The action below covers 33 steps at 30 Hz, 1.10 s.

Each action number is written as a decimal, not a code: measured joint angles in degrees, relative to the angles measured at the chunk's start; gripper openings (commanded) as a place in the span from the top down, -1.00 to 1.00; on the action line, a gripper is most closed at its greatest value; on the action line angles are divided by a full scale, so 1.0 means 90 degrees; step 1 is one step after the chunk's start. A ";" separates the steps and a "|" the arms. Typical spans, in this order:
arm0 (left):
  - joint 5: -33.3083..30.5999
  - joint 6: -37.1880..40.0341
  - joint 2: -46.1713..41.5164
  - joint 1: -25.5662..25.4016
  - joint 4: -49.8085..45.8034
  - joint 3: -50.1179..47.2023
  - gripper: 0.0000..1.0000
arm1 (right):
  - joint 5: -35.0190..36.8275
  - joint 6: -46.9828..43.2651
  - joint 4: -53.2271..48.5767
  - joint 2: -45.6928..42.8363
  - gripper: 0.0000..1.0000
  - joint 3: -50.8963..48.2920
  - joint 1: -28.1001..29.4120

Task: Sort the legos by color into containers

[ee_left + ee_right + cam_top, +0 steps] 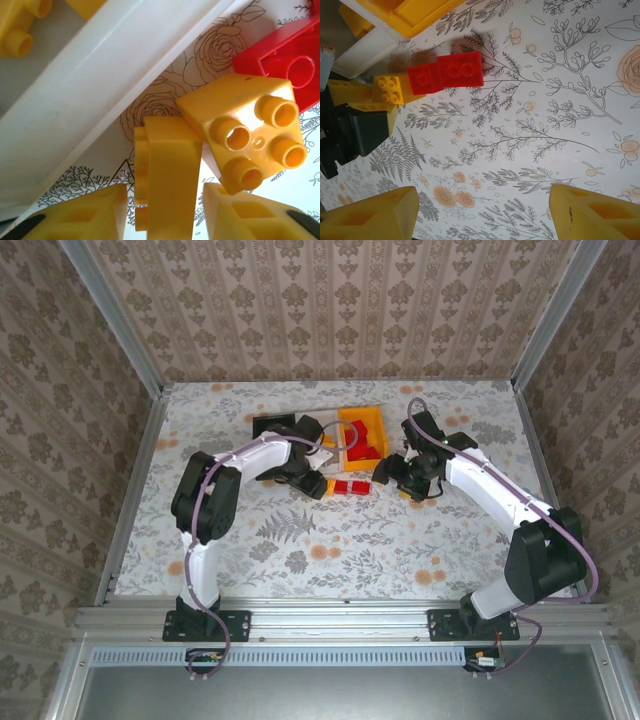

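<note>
Two fingertips (80, 215) of the left gripper (165, 217) are set either side of a narrow yellow brick (167, 160) that stands on edge on the table (210, 55). The jaws are drawn in close to its flanks, though whether the pads already press on it cannot be told from this angle. A square yellow brick (245, 130) leans against its far corner, studs turned toward the camera. Two red bricks (462, 70) lie side by side just past that, touching each other.

The right gripper (480, 215) is held spread wide over bare table, with nothing between its jaws.

Such bricks are judged light, rigid and smooth-walled, so a pinch could slip or twist. Hold is best taken across two flat opposite walls, not over the studs. The leaning neighbour may be dragged along.

Alongside, the white bin (100, 95) is seen with yellow bricks (20, 30) inside. Farther off, red bricks are held in the orange-yellow bin (372, 418), and the black bin (272, 425) closes the row on the left
</note>
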 measured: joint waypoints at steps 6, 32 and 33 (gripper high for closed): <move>0.0117 -0.0005 0.0061 0.0000 -0.0087 0.0044 0.46 | -0.0002 0.0002 0.0002 0.0002 -0.41 0.0000 0.0000; 0.0306 -0.1086 -0.2402 0.0206 -0.0177 -0.1637 0.69 | -0.0338 0.0129 0.0617 0.1365 -0.41 0.0260 0.0471; 0.0379 -0.1146 -0.2494 0.0304 -0.0182 -0.1622 0.69 | -0.0340 0.0143 0.0631 0.1392 -0.41 0.0282 0.0505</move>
